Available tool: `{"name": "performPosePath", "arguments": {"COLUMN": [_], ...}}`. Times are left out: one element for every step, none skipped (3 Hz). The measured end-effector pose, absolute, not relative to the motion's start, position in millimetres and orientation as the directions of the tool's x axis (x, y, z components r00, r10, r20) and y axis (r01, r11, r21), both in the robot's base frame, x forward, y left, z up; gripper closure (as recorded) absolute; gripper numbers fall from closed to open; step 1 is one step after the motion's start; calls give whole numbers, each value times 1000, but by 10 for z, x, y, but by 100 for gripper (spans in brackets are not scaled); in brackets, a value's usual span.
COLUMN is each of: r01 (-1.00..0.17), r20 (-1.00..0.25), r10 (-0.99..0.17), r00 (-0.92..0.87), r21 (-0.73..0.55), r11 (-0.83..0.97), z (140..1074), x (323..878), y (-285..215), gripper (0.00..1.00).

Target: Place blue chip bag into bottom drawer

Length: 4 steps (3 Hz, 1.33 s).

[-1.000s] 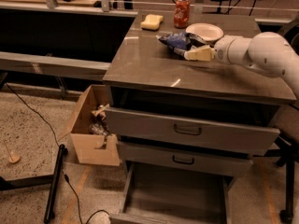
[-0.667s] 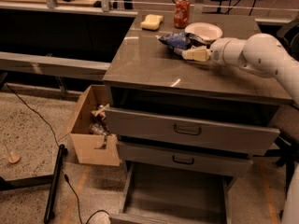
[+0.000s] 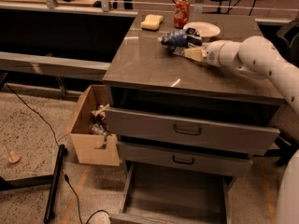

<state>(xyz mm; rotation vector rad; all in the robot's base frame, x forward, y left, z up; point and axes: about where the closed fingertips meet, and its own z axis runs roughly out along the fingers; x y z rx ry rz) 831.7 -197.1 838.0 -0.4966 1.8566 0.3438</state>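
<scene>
The blue chip bag [image 3: 179, 38], crumpled dark blue foil with pale patches, lies on the cabinet top near its back middle, just left of a white bowl. My gripper [image 3: 190, 53], on a white arm reaching in from the right, sits at the bag's near right edge and touches or nearly touches it. The bottom drawer [image 3: 175, 196] is pulled open at the cabinet's foot, with a bare grey floor and low side walls.
A yellow sponge [image 3: 152, 22], a red soda can [image 3: 181, 12] and the white bowl [image 3: 202, 30] stand at the back of the cabinet top [image 3: 149, 64]. Two grey-fronted drawers [image 3: 187, 129] stick out slightly above the bottom one. An open cardboard box [image 3: 91, 125] sits left of the cabinet.
The gripper has moved left along the cabinet top, closer to the chip bag. The bag has been pushed and bunched up; the drawers have not moved.
</scene>
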Motion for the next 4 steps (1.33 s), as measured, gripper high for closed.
{"name": "performPosePath", "arguments": {"r01": [-491, -489, -513, -538], "r20": [-944, -944, -934, -921], "r10": [-169, -169, -208, -252], "r00": [-284, -284, -289, -297], "r21": [-8, -9, -33, -57], "r11": [871, 872, 858, 841], "z": [8400, 8410, 8605, 8907], "x": [8294, 8283, 7948, 7364], "y": [-2003, -2018, -2046, -2067], "gripper": [95, 100, 100, 100]}}
